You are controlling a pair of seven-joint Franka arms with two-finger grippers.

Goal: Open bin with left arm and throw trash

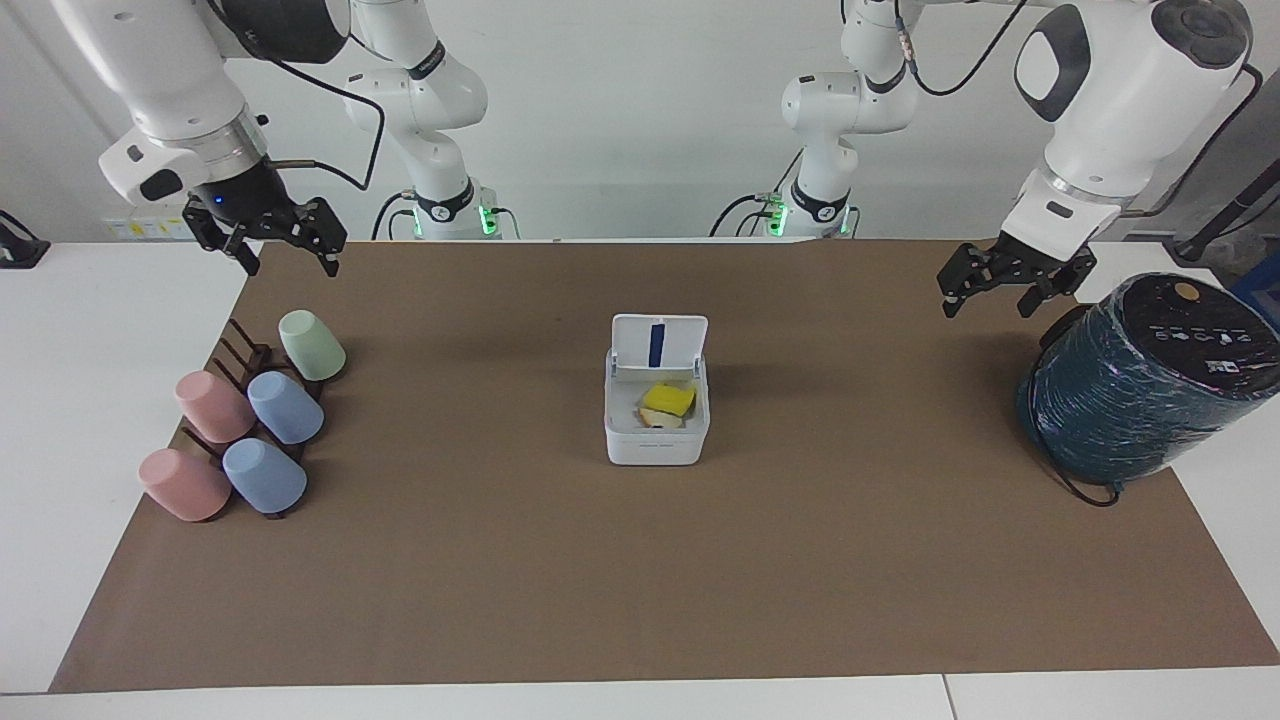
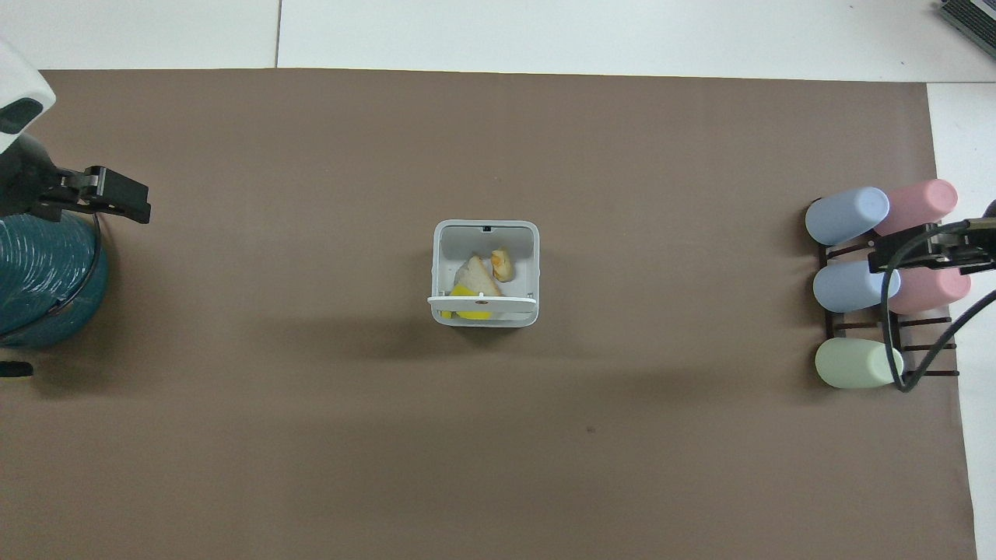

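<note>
The white bin [image 1: 655,443] stands mid-table with its hinged lid [image 1: 659,344] raised upright. Inside lies the trash: a bright yellow piece [image 1: 668,399], a pale beige triangle [image 2: 475,275] and a small yellow-orange lump [image 2: 502,265]. In the overhead view the lid's edge [image 2: 482,298] partly covers the yellow piece [image 2: 464,292]. My left gripper [image 1: 987,307] [image 2: 111,194] hangs open and empty in the air beside the teal cylinder. Also open and empty, my right gripper [image 1: 289,266] [image 2: 931,251] is raised over the cup rack's end of the mat.
A big dark teal cylinder [image 1: 1140,385] [image 2: 39,280] stands at the left arm's end of the table. Several pastel cups lie on a dark rack [image 1: 250,430] [image 2: 856,286] at the right arm's end. A brown mat [image 1: 640,580] covers the table.
</note>
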